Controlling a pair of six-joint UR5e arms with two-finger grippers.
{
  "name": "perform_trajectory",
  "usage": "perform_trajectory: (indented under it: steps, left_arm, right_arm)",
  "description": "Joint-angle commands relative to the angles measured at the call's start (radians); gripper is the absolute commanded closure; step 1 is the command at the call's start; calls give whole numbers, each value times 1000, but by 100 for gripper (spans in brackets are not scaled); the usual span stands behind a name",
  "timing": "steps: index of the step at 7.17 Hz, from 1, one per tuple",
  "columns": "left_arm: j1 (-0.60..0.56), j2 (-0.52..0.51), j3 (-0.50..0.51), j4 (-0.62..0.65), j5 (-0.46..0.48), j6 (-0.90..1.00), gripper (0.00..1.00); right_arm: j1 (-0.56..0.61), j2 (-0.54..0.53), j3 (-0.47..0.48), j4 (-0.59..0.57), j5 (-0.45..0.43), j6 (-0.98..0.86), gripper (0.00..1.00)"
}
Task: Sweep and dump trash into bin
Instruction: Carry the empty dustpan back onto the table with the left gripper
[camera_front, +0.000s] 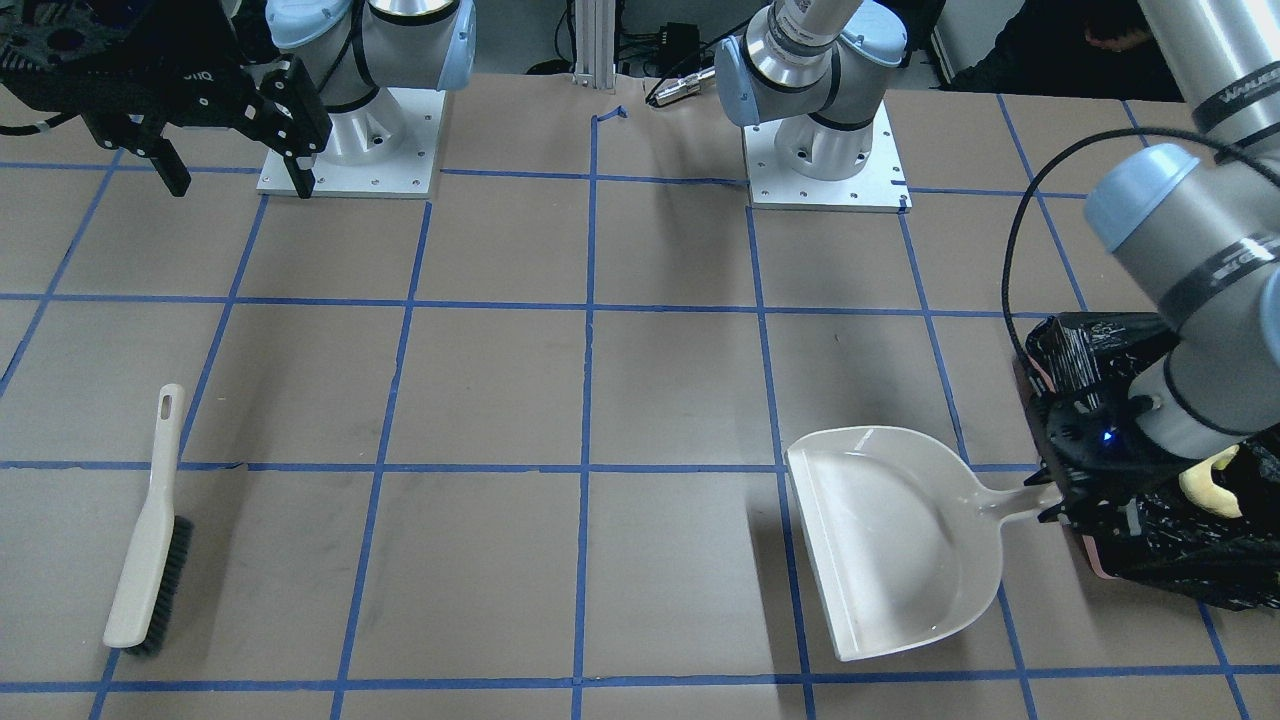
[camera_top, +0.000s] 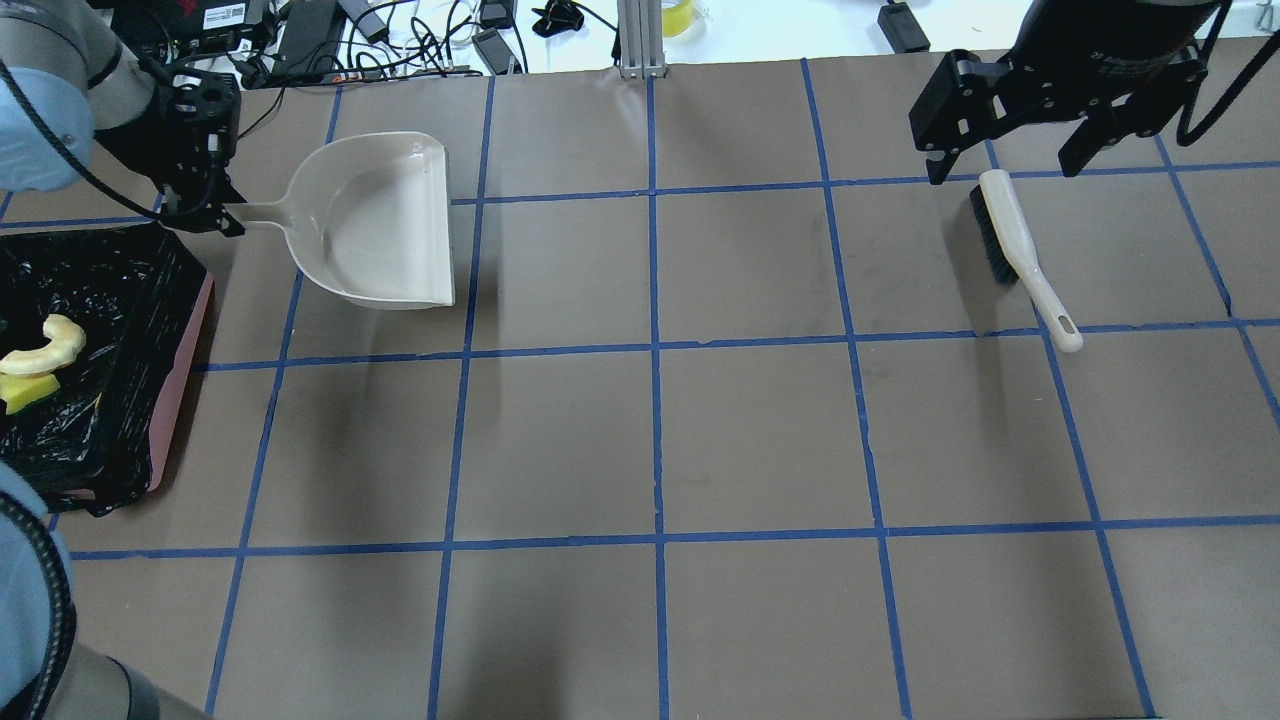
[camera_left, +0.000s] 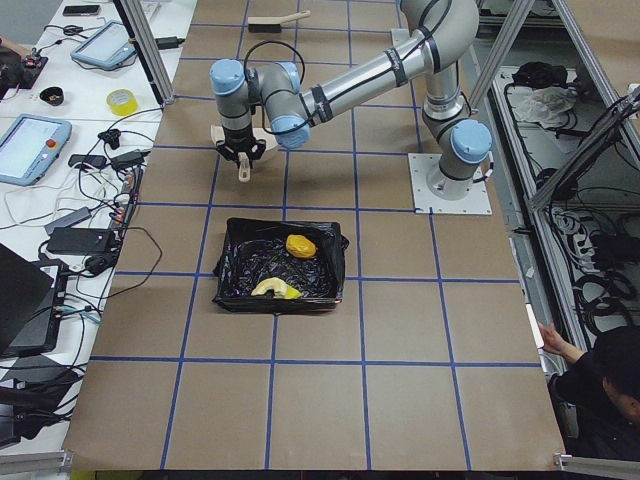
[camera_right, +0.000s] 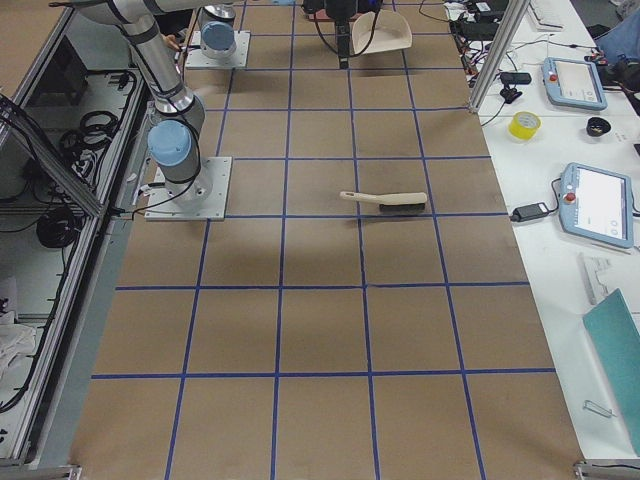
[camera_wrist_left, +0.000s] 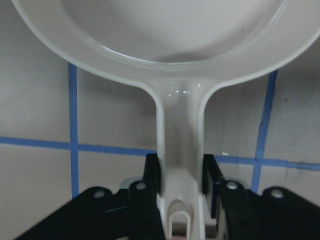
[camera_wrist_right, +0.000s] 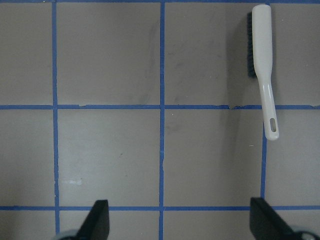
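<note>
The bin, pink with a black bag, stands at the table's left end. Trash lies in it: a cream crescent, a yellow-green sponge and a golden-brown lump. My left gripper is shut on the handle of the white dustpan; the wrist view shows the fingers pressed on both sides of the handle. The pan is level, holds nothing and is held in the air beside the bin. My right gripper hangs open, high above the brush, which lies flat on the table.
Both arm bases are bolted at the robot's side of the table. Blue tape marks a grid on the brown surface. A side bench holds tablets, tape and cables. A person sits beyond one corner.
</note>
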Motion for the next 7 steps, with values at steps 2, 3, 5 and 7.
perform_trajectory:
  steps: [2,3,5,7]
  left_arm:
    - [-81,-80,-5,61,10,10,100]
    - [-79,-80,-7,61,11,12,100]
    - [-79,-82,-3,61,11,10,94]
    - [-79,-77,-8,60,8,-11,7]
  right_arm:
    - [1,1,0,1,0,0,0]
    - [-1,1,2,1,-2,0,0]
    - [1,1,2,1,-2,0,0]
    - [1,1,3,1,-2,0,0]
